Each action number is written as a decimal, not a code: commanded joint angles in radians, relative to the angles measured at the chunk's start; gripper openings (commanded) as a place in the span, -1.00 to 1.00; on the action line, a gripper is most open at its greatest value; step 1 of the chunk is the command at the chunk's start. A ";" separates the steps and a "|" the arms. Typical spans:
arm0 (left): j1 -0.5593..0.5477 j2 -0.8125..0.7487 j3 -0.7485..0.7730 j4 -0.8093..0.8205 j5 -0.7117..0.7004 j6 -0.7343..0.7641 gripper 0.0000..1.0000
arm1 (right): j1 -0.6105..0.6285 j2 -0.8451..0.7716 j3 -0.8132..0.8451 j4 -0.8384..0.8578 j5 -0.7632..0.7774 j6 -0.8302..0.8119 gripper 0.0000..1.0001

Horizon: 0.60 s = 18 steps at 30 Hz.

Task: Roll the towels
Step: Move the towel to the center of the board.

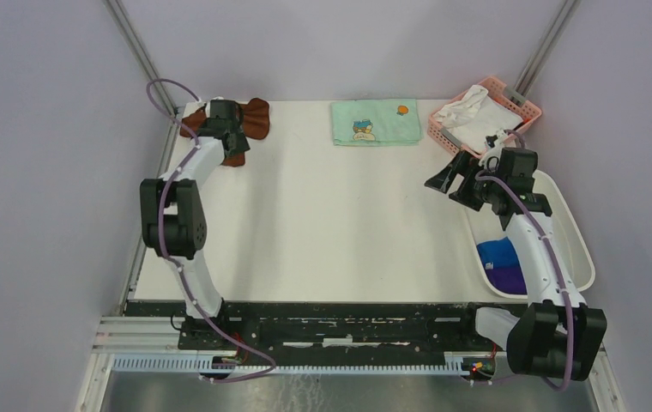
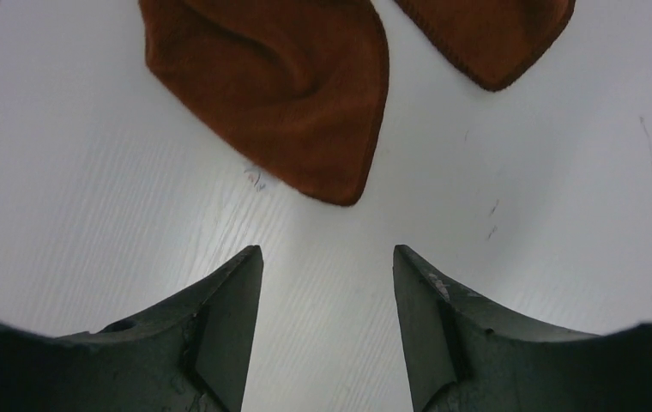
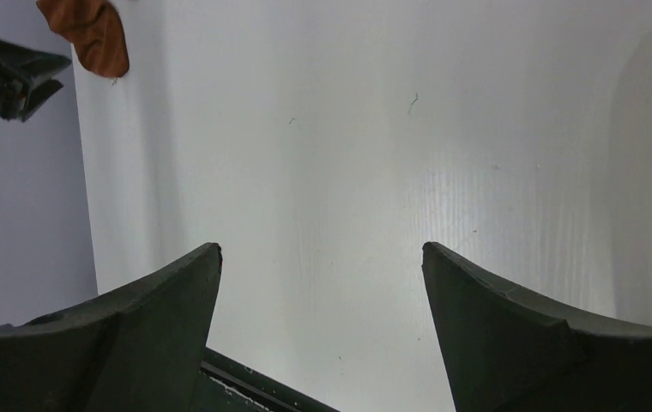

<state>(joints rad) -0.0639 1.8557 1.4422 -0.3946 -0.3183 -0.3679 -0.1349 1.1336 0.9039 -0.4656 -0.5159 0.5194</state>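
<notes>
Two arms: both are mounted at the near edge of a white table [image 1: 331, 223], one on each side.
Left arm: it stretches to the far left corner, elbow raised, wrist tipped down toward the tabletop.
Left gripper [image 2: 327, 253]: the fingers stand apart with only bare table between them.
Right arm: it rises along the right edge, its forearm crossing a white tub [image 1: 582, 249], wrist turned toward the table's middle.
Right gripper [image 3: 321, 249]: the jaws are spread wide and hold nothing.
Around: a pale green cartoon towel [image 1: 374, 123] lies flat at the far edge. A pink basket [image 1: 524, 107] holding a white cloth [image 1: 477, 116] sits in the far right corner.
Rust-brown towel [image 2: 288, 86]: it lies crumpled in the far left corner, just ahead of the left fingertips, one corner pointing at the gap between them without reaching it.
Blue towel [image 1: 498, 251] and purple towel [image 1: 509, 277]: both lie inside the tub, partly hidden by the right forearm, nearer the base than the right gripper.
</notes>
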 commanded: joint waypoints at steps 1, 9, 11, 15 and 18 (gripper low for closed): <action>0.013 0.167 0.198 -0.012 0.001 0.080 0.25 | 0.049 -0.001 0.039 0.038 -0.031 -0.063 0.88; 0.042 0.495 0.510 -0.151 0.042 0.122 0.18 | 0.081 -0.001 0.032 0.018 -0.020 -0.092 0.86; 0.042 0.522 0.527 -0.171 0.058 0.124 0.16 | 0.086 0.001 0.032 0.021 -0.017 -0.094 0.86; 0.041 0.509 0.440 -0.198 0.127 0.096 -0.17 | 0.099 0.003 0.031 0.029 -0.015 -0.096 0.85; 0.022 0.413 0.250 -0.162 0.244 0.041 -0.56 | 0.116 -0.002 0.033 0.023 0.005 -0.103 0.83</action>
<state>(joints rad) -0.0265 2.3444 1.8828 -0.4969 -0.2337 -0.2935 -0.0395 1.1404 0.9039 -0.4671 -0.5228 0.4427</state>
